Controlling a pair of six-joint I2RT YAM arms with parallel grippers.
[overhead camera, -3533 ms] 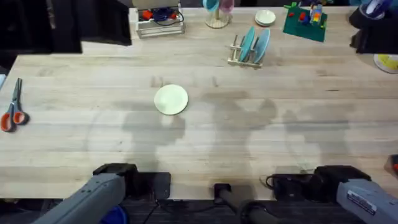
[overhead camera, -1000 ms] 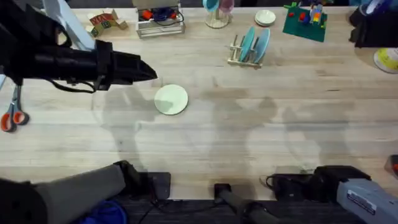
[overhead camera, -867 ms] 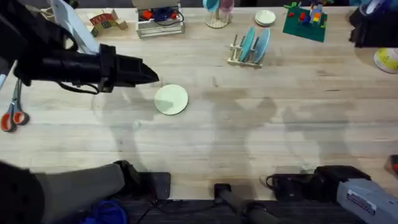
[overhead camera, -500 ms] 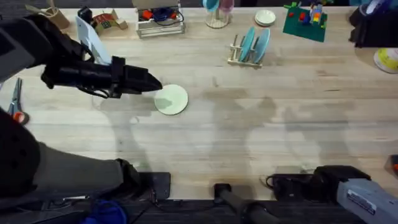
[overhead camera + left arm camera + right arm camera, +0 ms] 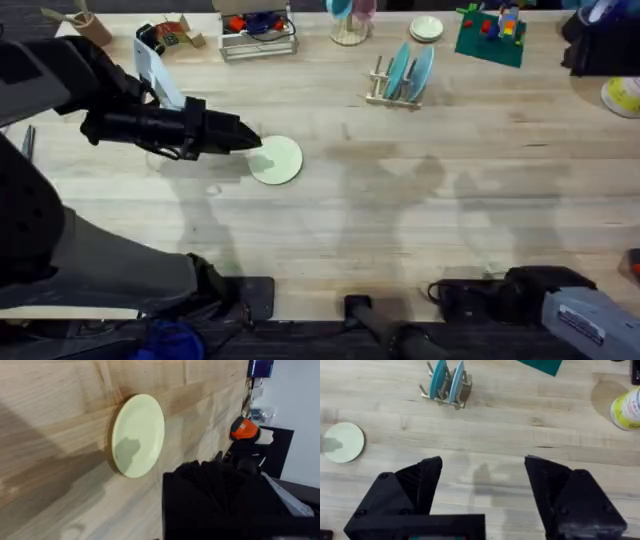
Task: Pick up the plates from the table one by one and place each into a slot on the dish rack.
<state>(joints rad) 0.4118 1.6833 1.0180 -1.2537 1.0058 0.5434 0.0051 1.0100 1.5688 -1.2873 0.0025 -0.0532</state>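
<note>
A cream-yellow plate (image 5: 275,160) lies flat on the light wooden table (image 5: 400,230), left of centre in the overhead view, as the left gripper (image 5: 252,141) reaches in from the left with its dark tip over the plate's far-left rim. From above, the tip reads as a single dark point, and the left wrist view shows the plate (image 5: 138,435) beside a black mass, and those fingers are closed; nothing is seen held by them. Towards the far edge of the table, right of centre, the small wooden dish rack (image 5: 388,92) stands with two plates upright among its dowels, a teal plate (image 5: 398,68) and a light blue plate (image 5: 420,68) side by side, both leaning slightly. The right wrist view shows the same rack (image 5: 446,391) with its two plates, well apart from the cream plate (image 5: 342,442) lying on the bare wood. The right gripper (image 5: 482,490) hangs above the table with its two black fingers spread wide and nothing between them. At the far edge stand a white wire basket (image 5: 258,38) of coloured items and a green board (image 5: 490,40) with toy blocks, and another small pale plate (image 5: 426,28) sits behind the rack
</note>
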